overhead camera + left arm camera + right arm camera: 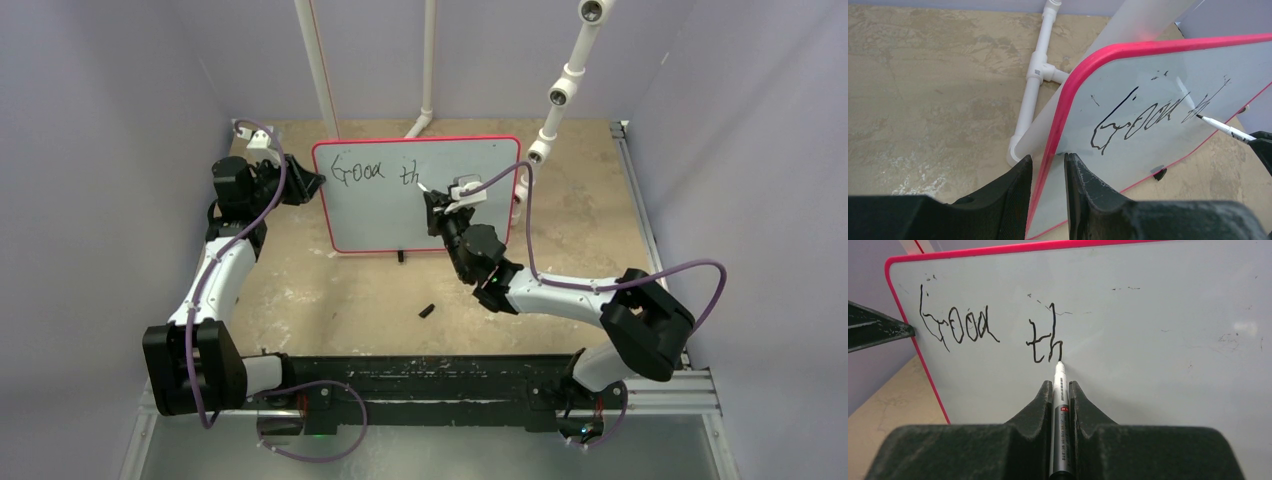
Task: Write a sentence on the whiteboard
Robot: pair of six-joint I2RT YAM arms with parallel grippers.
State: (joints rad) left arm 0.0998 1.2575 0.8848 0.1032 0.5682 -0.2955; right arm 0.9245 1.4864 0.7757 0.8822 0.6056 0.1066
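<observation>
I see the table with the whiteboard standing on it toward the far side, a little left of centre. The board's long axis runs left to right across the top view. It stands on its long lower edge, leaning back slightly, with its white face turned toward the arm bases and its red-pink rim all round.

The left arm reaches up to the board's left edge. The right arm comes in from the board's near right and stops in front of its face.

Behind the board's left end, a white pipe lies on the table.

The left gripper pinches the board's left edge: one finger sits behind the rim and one on the face, with the rim running up between them. The right gripper is pressed together on the marker, whose barrel lies in the groove between the fingers.

The marker's long axis points straight out from that gripper at the board's face, tip forward. The tip touches the board at the foot of the "h".

The sentence sits along the upper left of the board in thin black strokes. It reads "Good th" in a single line running toward the board's right.

A black foot shows under the board's lower edge. A small black piece lies on the table, well in front of the board.
</observation>
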